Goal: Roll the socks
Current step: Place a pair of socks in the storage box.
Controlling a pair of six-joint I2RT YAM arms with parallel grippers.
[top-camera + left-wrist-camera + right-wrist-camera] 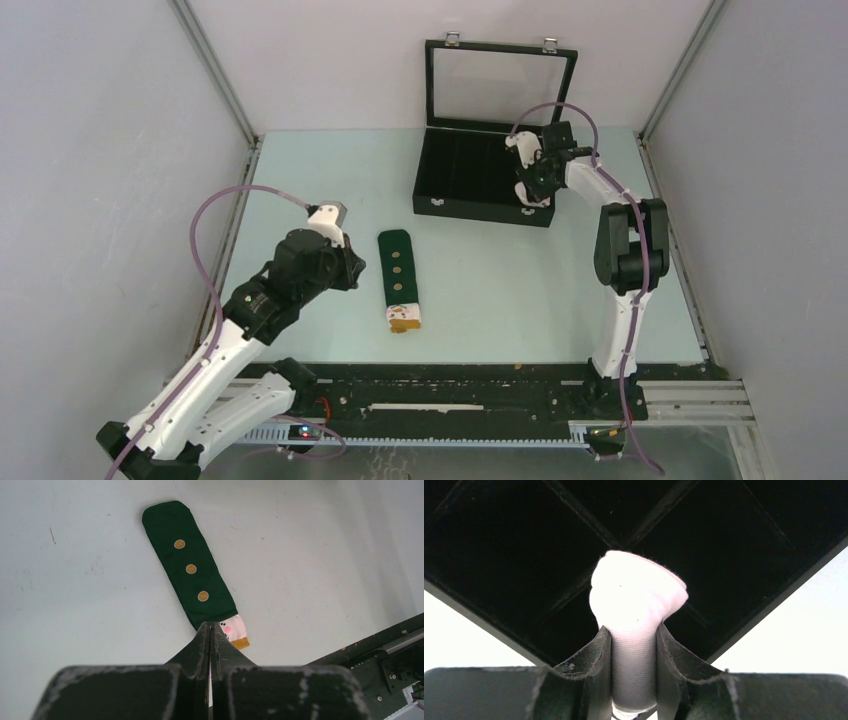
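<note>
Fingers of the right gripper (pixel 633 630), closest to my wrist lens: pinching the white sock (pixel 636 587), which bulges out past the tips as a tight bundle. I cannot see its cuff stripes.

Item 1, white sock: held over the black case (pixel 480 212), above a crossing of its dividers (pixel 574 510). My reading is that stowing is the step in hand. I would shift it off the crossing to centre it on one compartment, lower it until the bundle sits below the divider tops, and only then part the fingers, so the roll does not spring loose.

Item 2, green sock (pixel 190 570): flat and unrolled on the table (pixel 520 300), dots up, white-orange end towards me.

Item 3, left gripper (pixel 210 627): pressed together on nothing, tip to the left of the green sock. It does not touch the sock.

Edges: the raised lid (pixel 500 85) stands behind the right gripper, so I would withdraw upward and towards me. The black rail (pixel 450 385) lies near the green sock's pale end, so rolling should run away from it.

Open room: bare table between green sock and case, and to the sock's right.
</note>
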